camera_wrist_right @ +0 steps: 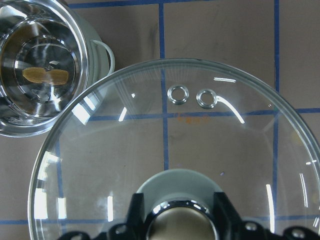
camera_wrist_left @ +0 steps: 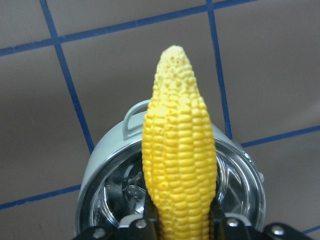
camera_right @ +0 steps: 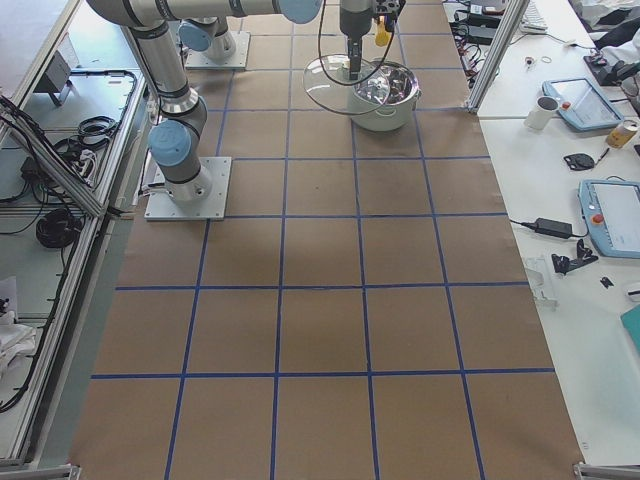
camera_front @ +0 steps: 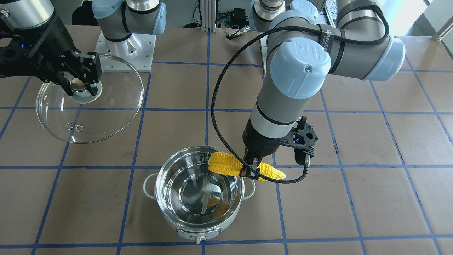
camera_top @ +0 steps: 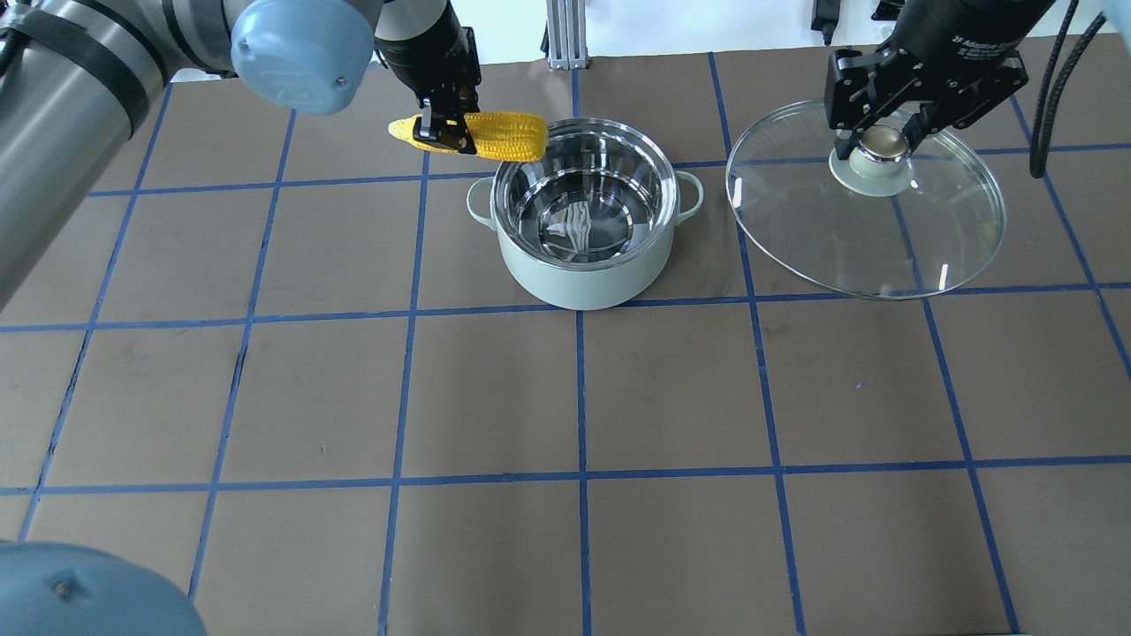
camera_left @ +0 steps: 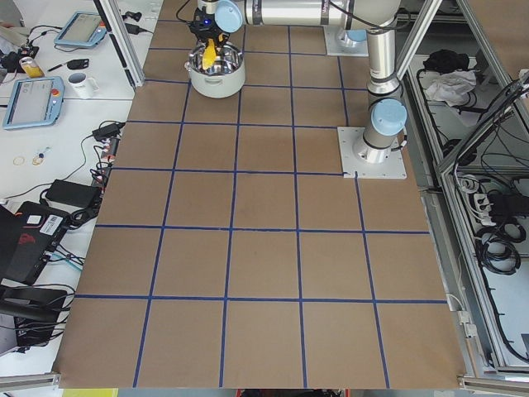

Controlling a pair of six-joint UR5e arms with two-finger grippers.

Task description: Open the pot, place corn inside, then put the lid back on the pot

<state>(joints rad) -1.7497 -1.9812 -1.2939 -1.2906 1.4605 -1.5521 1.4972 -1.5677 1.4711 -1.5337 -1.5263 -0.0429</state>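
Observation:
The mint-green pot [camera_top: 583, 274] stands open at the table's far middle, its steel interior empty; it also shows in the front view [camera_front: 200, 193]. My left gripper [camera_top: 439, 124] is shut on the yellow corn [camera_top: 495, 134] and holds it level above the pot's left rim, blunt end over the rim; in the front view the gripper [camera_front: 249, 169] grips the corn [camera_front: 226, 164] mid-length. My right gripper [camera_top: 876, 140] is shut on the knob of the glass lid [camera_top: 848, 238], holding it raised to the right of the pot. The lid [camera_front: 106, 106] also shows in the front view.
The brown table has a blue tape grid [camera_top: 579, 397]. The left arm's black cable [camera_front: 216, 106] loops beside the pot. The arm bases' metal plate [camera_front: 125, 49] stands at the robot's side. Benches with tablets and cables flank the table in the side views.

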